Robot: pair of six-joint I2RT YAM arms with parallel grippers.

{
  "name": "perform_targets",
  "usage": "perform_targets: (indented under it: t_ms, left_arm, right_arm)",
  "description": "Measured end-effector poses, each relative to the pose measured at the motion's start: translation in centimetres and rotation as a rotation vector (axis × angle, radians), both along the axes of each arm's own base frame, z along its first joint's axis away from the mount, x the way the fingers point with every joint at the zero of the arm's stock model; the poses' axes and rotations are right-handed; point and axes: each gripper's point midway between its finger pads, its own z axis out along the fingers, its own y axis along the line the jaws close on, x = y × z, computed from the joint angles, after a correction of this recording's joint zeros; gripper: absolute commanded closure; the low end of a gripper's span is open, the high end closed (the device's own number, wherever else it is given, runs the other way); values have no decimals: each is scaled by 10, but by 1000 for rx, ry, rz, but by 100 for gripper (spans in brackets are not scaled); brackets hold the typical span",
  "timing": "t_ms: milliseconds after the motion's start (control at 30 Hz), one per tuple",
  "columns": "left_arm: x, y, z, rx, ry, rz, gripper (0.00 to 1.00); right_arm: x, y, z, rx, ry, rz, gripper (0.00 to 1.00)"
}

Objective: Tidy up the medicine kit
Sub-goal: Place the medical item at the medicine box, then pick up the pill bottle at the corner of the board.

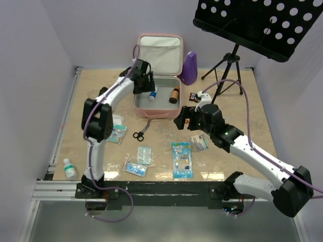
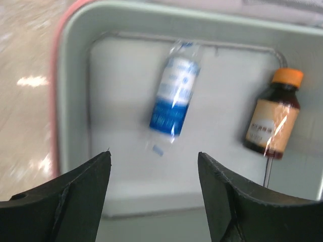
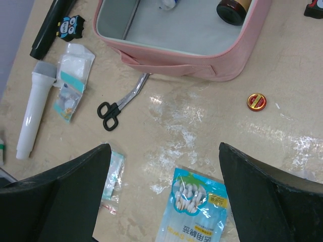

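The pink medicine kit (image 1: 154,112) lies open at the table's back, its lid (image 1: 160,53) upright. In its pale tray (image 2: 65,75) lie a blue-and-white bottle (image 2: 174,96), blurred in the left wrist view, and a brown bottle with an orange cap (image 2: 275,121). My left gripper (image 2: 154,156) hangs open over the tray's left part, just short of the blue-and-white bottle (image 1: 152,93), with nothing between its fingers. My right gripper (image 3: 161,148) is open and empty over the bare table in front of the kit (image 3: 186,55), near a cotton swab pack (image 3: 194,206).
Black scissors (image 3: 118,103) lie by the kit's front wall. A red tin (image 3: 256,101), a white tube (image 3: 35,111) and small packets (image 3: 73,85) lie around. More packets (image 1: 145,154) and a white bottle (image 1: 69,169) sit near the front. A purple object (image 1: 190,68) and a music stand (image 1: 229,63) stand at the back right.
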Motion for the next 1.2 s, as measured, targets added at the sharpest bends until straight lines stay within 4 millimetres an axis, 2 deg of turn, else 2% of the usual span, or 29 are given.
perform_targets:
  t_ms: [167, 233, 333, 400, 467, 567, 667, 800, 967, 1200]
  left_arm:
    - [-76, 52, 45, 30, -29, 109, 26]
    - [-113, 83, 67, 25, -64, 179, 26]
    - [-158, 141, 97, 16, -144, 328, 25]
    - [-185, 175, 104, 34, -173, 434, 20]
    - [-215, 202, 107, 63, -181, 528, 9]
    - [-250, 231, 105, 104, -149, 662, 0]
    - [-284, 265, 93, 159, -77, 838, 0]
    - [-325, 300, 66, 222, 69, 1037, 0]
    - [-358, 326, 30, 251, 260, 1192, 0]
    - [-372, 345, 13, 231, 371, 1304, 0]
  right_arm:
    - [-3, 0, 9, 26, -29, 7, 7]
    - [-4, 0, 10, 33, -34, 13, 8]
    - [-6, 4, 5, 41, -29, 33, 8]
    - [-8, 8, 2, 49, -25, 56, 9]
    - [-8, 13, -1, 55, -21, 79, 9]
    - [-8, 20, -8, 57, -6, 109, 9]
    - [-8, 30, -13, 63, 1, 136, 9]
    - [-14, 45, -22, 60, 18, 185, 9]
    - [-24, 58, -28, 58, 37, 238, 9]
    - [-30, 67, -24, 78, 30, 277, 9]
